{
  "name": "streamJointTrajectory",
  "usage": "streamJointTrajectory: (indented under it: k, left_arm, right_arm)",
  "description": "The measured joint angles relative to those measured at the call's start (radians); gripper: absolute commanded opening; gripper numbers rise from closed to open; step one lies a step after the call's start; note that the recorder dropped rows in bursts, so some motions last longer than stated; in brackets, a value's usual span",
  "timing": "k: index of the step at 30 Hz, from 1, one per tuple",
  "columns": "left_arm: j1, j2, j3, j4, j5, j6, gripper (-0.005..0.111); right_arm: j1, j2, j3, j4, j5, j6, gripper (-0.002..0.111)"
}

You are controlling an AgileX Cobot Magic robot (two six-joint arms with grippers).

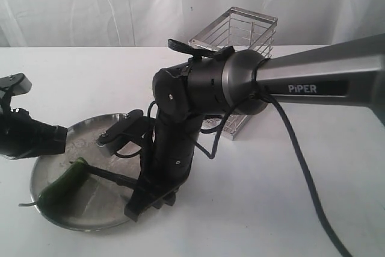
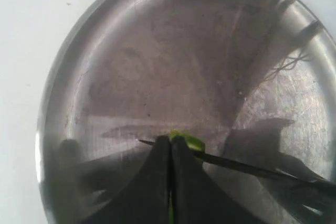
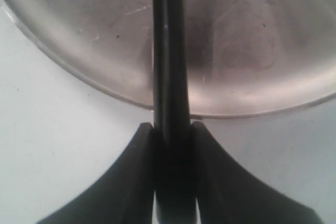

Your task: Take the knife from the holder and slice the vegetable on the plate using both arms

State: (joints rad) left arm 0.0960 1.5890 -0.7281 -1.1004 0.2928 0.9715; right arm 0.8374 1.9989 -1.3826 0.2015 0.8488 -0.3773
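Observation:
The dark green chili pepper (image 1: 65,183) lies on the steel plate (image 1: 84,129) at the front left. My left gripper (image 2: 170,139) is shut empty above the pepper (image 2: 192,141), and pale green shows between its fingers and at their tips. The black knife (image 2: 241,167) crosses just beyond those tips, its blade against the pepper. My right gripper (image 3: 171,127) is shut on the knife (image 3: 169,51), which reaches out over the plate (image 3: 252,35). In the exterior view the knife (image 1: 111,176) runs from the PiPER arm's wrist (image 1: 171,148) to the pepper. The wire holder (image 1: 240,31) stands behind, with no knife visible in it.
The big grey PiPER arm (image 1: 313,82) stretches in from the right and hides part of the holder. The left arm (image 1: 27,136) hangs over the plate's left rim. A black cable (image 1: 301,167) trails across the white table at the right.

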Motion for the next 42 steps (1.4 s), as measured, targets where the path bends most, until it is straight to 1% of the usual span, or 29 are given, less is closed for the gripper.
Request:
streamJointTrajectory:
  k: [9,15,18,28,34,42]
  left_arm:
    - [0.0,0.024,0.0,-0.006,-0.002,0.0,0.0]
    - [0.0,0.024,0.0,-0.006,-0.002,0.0,0.0]
    - [0.0,0.024,0.0,-0.006,-0.002,0.0,0.0]
    - [0.0,0.024,0.0,0.003,-0.024,0.0,0.0]
    - [0.0,0.024,0.0,0.101,0.003,-0.008,0.0]
    - [0.0,0.024,0.0,0.274,0.049,-0.108,0.0]
  right_arm:
    - [0.009,0.012,-0.002,0.001,-0.047,-0.007,0.0]
    - [0.028,0.044,-0.065,0.001,-0.045,-0.007,0.0]
    - [0.033,0.081,-0.1,0.001,-0.026,-0.007,0.0]
    - [0.036,0.096,-0.104,-0.032,0.037,-0.007,0.0]
    - [0.036,0.096,-0.104,-0.04,0.056,-0.007,0.0]
    - [0.036,0.096,-0.104,-0.043,0.056,-0.007,0.0]
